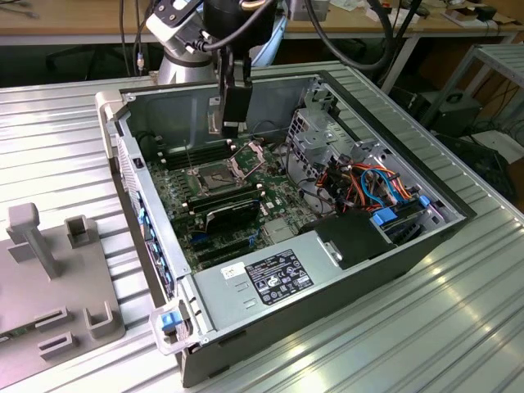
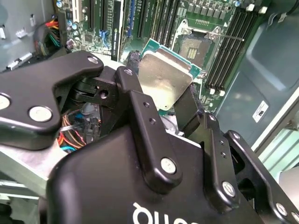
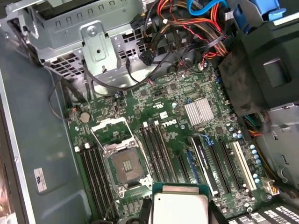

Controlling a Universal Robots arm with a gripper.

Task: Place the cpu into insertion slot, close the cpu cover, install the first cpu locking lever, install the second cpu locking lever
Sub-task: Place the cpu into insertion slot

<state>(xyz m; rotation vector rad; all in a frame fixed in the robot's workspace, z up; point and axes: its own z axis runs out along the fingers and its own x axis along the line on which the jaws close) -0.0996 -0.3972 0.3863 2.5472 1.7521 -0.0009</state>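
The black pincer (image 2: 159, 91) is seen clamped on the small flat square cpu with a dull silver-tan metal top (image 2: 166, 77), held above the green circuit board (image 3: 161, 100). The square dark insertion slot with a silvery rim (image 3: 126, 168) is left uncovered below. The hinged silvery cpu cover (image 3: 111, 133) is swung open beside it.

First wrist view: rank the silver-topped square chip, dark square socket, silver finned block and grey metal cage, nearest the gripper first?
1. Silver-topped square chip, held.
2. Dark square socket, on green board.
3. Silver finned block, mid-board.
4. Grey metal cage, beyond the board.
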